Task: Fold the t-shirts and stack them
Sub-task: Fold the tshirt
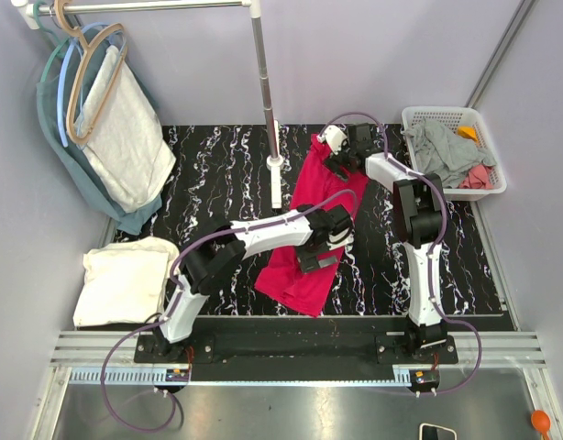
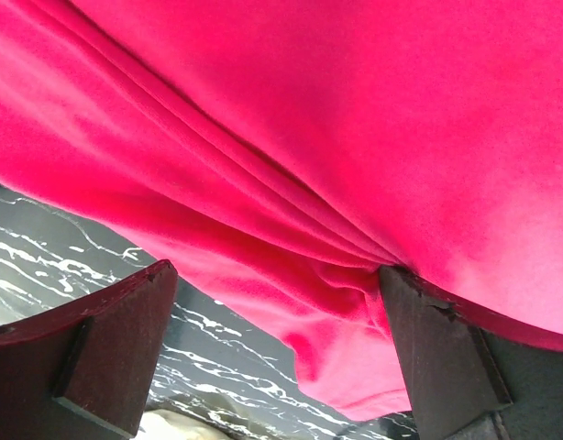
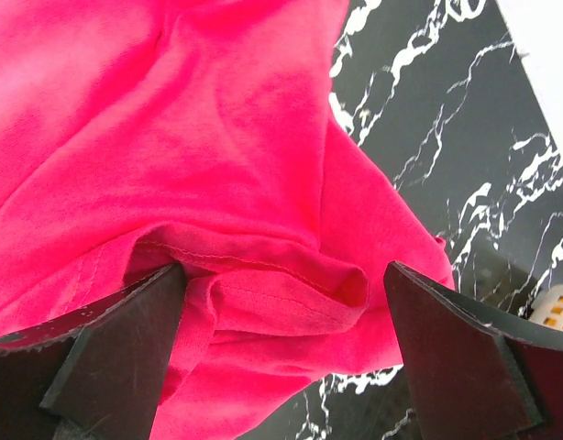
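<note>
Left gripper (image 2: 274,275): jaws wide apart, astride a bunched fold of shirt (image 1: 295,275); nothing clamped.
Right gripper (image 3: 283,270): jaws spread over a stitched edge; likewise unclamped.
Shirt: crumpled lengthwise on table (image 1: 217,156), just right of pole (image 1: 275,170).
Handling: light, limp, prone to bunching; probably best pinched at hem corners or shoulders.
Cream shirt (image 1: 126,280): folded, well left of pole.
</note>
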`<action>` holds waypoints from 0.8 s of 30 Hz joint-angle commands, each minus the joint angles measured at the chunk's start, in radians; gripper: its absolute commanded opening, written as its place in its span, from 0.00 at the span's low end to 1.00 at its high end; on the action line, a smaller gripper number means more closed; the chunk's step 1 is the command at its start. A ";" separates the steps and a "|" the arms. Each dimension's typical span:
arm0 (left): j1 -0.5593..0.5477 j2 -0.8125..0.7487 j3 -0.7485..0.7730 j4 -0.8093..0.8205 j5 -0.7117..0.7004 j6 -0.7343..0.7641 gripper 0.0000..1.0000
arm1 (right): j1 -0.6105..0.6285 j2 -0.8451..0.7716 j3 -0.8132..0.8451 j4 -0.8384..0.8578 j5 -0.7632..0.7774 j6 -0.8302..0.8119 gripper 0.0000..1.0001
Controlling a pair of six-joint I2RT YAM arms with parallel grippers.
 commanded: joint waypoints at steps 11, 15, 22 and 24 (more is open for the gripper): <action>-0.062 0.031 0.042 -0.010 0.111 -0.009 0.99 | 0.012 0.102 0.159 0.009 -0.041 0.074 1.00; -0.063 0.066 0.098 -0.012 0.107 -0.005 0.99 | 0.016 0.142 0.208 0.010 -0.028 0.063 1.00; -0.063 0.126 0.174 -0.016 0.060 0.006 0.99 | 0.024 0.203 0.298 0.001 -0.009 0.040 1.00; -0.063 0.144 0.192 -0.016 0.037 0.005 0.99 | 0.024 0.225 0.320 0.001 0.005 0.034 1.00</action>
